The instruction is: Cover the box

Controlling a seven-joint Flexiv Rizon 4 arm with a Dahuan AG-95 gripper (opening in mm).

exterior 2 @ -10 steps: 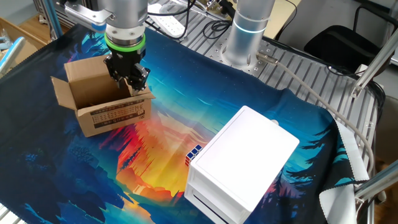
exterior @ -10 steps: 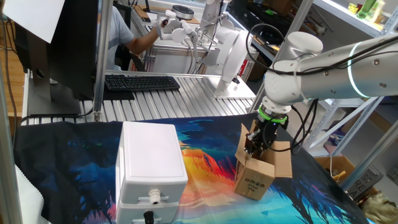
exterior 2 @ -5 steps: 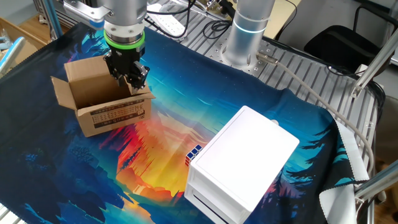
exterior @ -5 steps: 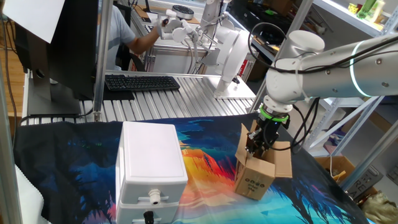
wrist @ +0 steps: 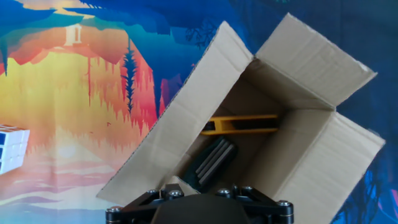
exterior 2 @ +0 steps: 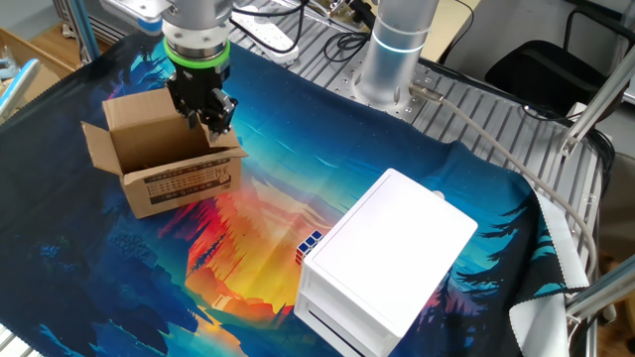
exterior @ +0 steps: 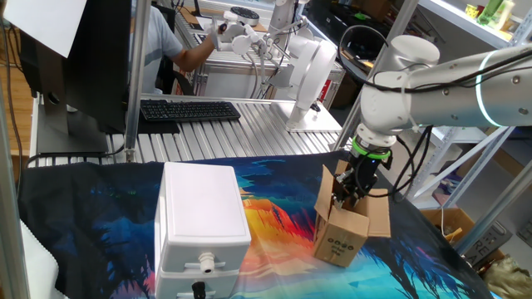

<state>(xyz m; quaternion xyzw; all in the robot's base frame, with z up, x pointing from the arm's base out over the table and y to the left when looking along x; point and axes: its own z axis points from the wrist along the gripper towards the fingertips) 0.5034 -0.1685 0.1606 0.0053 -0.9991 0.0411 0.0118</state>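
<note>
With its jaws' gap hidden, the gripper (exterior 2: 204, 111) should push each flap of the small brown cardboard box (exterior 2: 164, 167) fully inward.

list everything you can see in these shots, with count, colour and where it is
box: 1, brown cardboard, flaps open, on the cloth under the gripper
yellow piece: 1, yellow, inside the box
dark ribbed piece: 1, black, inside the box beside the yellow piece
white case: 1, white, on the cloth apart from the box, connector on its front
cube: 1, white and blue faces showing, on the cloth against the white case
cloth: 1, blue and orange print, covering the table
keyboard: 1, black, on the slatted metal surface behind the cloth
person: 1, blue sleeve, at the back, mostly hidden
arm: 1, white and grey, reaching over the box
gripper: 1, black, pointing down at the box's rim, holding nothing visible
</note>
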